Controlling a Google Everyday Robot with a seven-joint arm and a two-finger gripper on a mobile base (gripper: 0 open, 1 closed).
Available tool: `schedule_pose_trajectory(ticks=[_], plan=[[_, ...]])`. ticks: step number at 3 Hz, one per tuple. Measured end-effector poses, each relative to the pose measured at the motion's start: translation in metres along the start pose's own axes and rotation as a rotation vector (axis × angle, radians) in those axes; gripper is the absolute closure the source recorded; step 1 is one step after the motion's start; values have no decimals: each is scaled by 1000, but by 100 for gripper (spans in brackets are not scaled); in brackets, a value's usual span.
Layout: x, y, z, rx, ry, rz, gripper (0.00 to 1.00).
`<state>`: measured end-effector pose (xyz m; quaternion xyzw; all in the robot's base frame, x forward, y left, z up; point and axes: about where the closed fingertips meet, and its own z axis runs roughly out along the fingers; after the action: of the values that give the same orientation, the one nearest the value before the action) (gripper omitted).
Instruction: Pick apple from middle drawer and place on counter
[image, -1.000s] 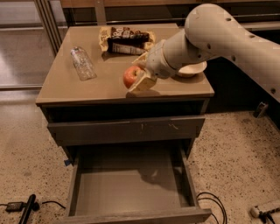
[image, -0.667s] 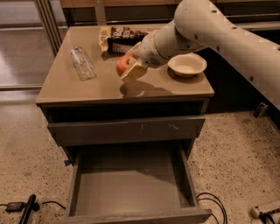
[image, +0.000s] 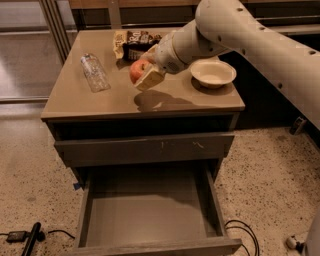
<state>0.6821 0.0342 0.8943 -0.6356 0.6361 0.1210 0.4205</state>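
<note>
Gripper (image: 144, 76) clamped tight on the apple (image: 136, 70), just above the middle of the counter (image: 90, 102).
Round red-yellow apple sits between the fingers, its shadow on the glossy tan top below. Shallow white bowl (image: 213, 73) to its right near the edge. Clear plastic bottle (image: 94, 73) lies on its side to the left, crinkly snack bag (image: 131, 44) at the back. Middle drawer (image: 150, 212) pulled out, plain grey floor showing. Scratched drawer front (image: 145, 148) above it. Bare counter runs along the front edge.
</note>
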Motion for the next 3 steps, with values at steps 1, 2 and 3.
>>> schedule_pose_trajectory(ticks=[1, 2, 3], plan=[[-2, -18, 21, -23, -1, -3, 100], [13, -30, 36, -44, 13, 33, 100], [28, -35, 44, -60, 24, 68, 100]])
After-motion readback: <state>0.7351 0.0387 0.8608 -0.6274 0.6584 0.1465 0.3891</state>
